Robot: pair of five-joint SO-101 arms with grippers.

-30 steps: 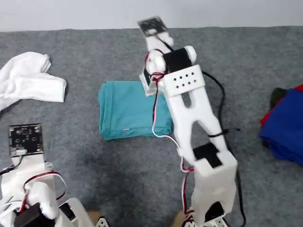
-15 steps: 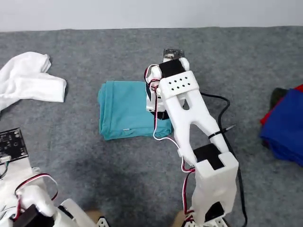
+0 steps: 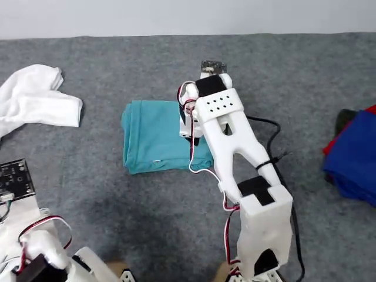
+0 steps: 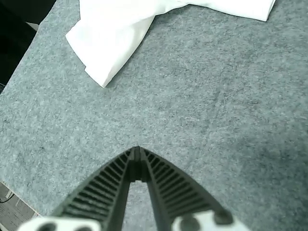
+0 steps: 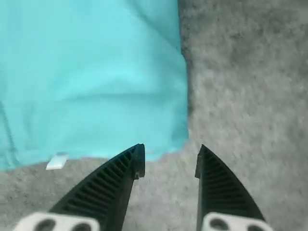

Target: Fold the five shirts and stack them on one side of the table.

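A folded teal shirt (image 3: 154, 137) lies in the middle of the grey table. The right arm leans over its right edge, and my right gripper (image 5: 169, 161) hangs open just above the corner of the teal shirt (image 5: 91, 72), one finger over the cloth and one over the felt. A crumpled white shirt (image 3: 35, 100) lies at the far left. My left gripper (image 4: 140, 161) is shut and holds nothing, above bare felt short of the white shirt (image 4: 130, 33). A blue shirt (image 3: 355, 155) on a red one (image 3: 339, 135) sits at the right edge.
Grey felt (image 3: 117, 211) covers the table up to a pale wall at the back. The left arm's base (image 3: 35, 247) stands at the lower left. A dark cloth (image 3: 345, 120) peeks out behind the blue pile. The table's edge (image 4: 19, 57) shows near the white shirt.
The right arm has drawn back and tipped down over the teal shirt's right edge. The left arm has pulled back toward the lower left.
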